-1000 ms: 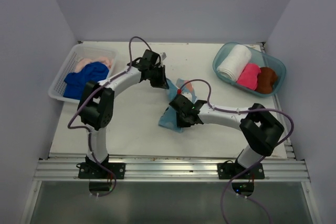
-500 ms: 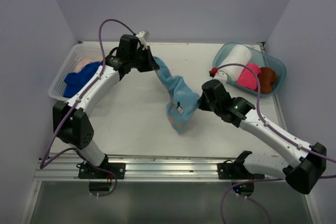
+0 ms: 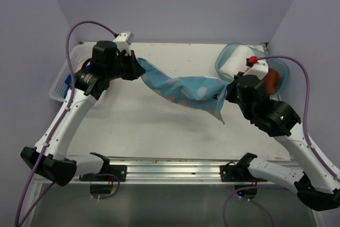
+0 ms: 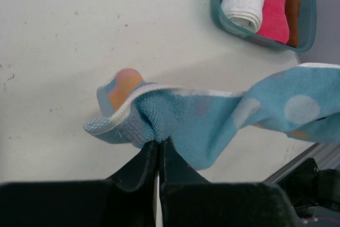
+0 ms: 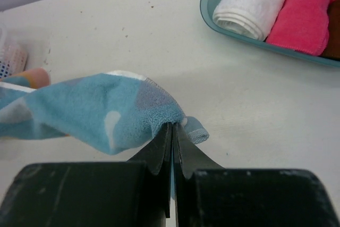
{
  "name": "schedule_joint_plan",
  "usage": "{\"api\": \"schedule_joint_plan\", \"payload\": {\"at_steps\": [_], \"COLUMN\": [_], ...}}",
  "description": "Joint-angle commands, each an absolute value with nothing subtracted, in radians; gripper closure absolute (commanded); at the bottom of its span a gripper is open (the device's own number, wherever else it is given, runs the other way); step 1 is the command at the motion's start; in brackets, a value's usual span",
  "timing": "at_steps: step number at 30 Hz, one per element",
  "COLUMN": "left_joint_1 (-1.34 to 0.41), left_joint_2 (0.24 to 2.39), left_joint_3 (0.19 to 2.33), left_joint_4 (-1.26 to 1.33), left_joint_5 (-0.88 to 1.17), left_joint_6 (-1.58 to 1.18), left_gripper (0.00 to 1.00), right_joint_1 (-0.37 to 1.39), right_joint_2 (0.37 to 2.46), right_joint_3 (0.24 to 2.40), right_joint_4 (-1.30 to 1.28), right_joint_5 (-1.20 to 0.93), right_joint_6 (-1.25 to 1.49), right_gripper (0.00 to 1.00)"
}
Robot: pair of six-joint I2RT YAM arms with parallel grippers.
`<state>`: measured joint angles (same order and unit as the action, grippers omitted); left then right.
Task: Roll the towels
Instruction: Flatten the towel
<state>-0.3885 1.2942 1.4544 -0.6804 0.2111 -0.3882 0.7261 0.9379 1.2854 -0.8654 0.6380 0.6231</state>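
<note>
From my screen, the table [image 3: 133,126] is a flat white top with a few small dark specks scattered over it. A clear teal tub [image 3: 220,63] sits on its far right corner. A white lattice basket [image 3: 56,92] sits at the far left side, well apart from the tub. A metal rail [image 3: 175,169] runs along the near edge.
</note>
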Motion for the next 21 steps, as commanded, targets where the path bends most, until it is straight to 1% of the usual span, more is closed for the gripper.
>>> {"api": "schedule_joint_plan", "payload": {"at_steps": [1,3,4,6,8,9,10,12,14,15,16,17,18,19,20,21], "left_joint_1": [-0.387,-0.387,-0.387,-0.387,-0.387,-0.387,-0.385,-0.38,-0.376,-0.376,-0.376,-0.373,-0.368,-0.364,-0.347,-0.338], "left_joint_2": [1.208,1.192,1.189,1.207,1.252,1.29,1.307,1.356,1.397,1.42,1.469,1.492,1.517,1.569,1.6,1.627], "left_joint_3": [1.451,1.433,1.389,1.349,1.312,1.324,1.328,1.341,1.351,1.359,1.362,1.362,1.359,1.359,1.364,1.386], "left_joint_4": [-0.747,-0.723,-0.704,-0.657,-0.6,-0.592,-0.583,-0.528,-0.505,-0.503,-0.502,-0.494,-0.491,-0.489,-0.506,-0.527], "left_joint_5": [0.196,0.189,0.163,0.131,0.092,0.078,0.068,0.054,0.066,0.066,0.09,0.094,0.08,0.065,0.061,0.055], "left_joint_6": [-0.334,-0.334,-0.333,-0.328,-0.321,-0.319,-0.316,-0.311,-0.314,-0.322,-0.328,-0.342,-0.357,-0.38,-0.391,-0.405], "left_gripper": [1.0,1.0,1.0,1.0,1.0,1.0,1.0,1.0,1.0,1.0,1.0,1.0,0.95,0.6,0.37,0.23], "right_joint_1": [0.724,0.726,0.723,0.713,0.674,0.648,0.584,0.478,0.424,0.404,0.387,0.384,0.382,0.382,0.382,0.382], "right_joint_2": [0.953,0.983,1.003,1.047,1.135,1.164,1.207,1.252,1.362,1.408,1.467,1.562,1.606,1.632,1.646,1.638], "right_joint_3": [1.361,1.37,1.367,1.367,1.353,1.344,1.316,1.286,1.291,1.31,1.365,1.397,1.422,1.44,1.43,1.41], "right_joint_4": [-0.943,-0.93,-0.92,-0.888,-0.852,-0.832,-0.8,-0.689,-0.634,-0.634,-0.644,-0.694,-0.713,-0.728,-0.724,-0.713], "right_joint_5": [0.703,0.672,0.661,0.632,0.595,0.569,0.49,0.424,0.324,0.31,0.305,0.305,0.296,0.292,0.278,0.256], "right_joint_6": [0.589,0.586,0.586,0.578,0.569,0.562,0.548,0.511,0.476,0.465,0.453,0.448,0.446,0.452,0.474,0.486], "right_gripper": [1.0,1.0,1.0,1.0,1.0,1.0,1.0,1.0,1.0,1.0,0.93,0.82,0.68,0.63,0.57,0.46]}}
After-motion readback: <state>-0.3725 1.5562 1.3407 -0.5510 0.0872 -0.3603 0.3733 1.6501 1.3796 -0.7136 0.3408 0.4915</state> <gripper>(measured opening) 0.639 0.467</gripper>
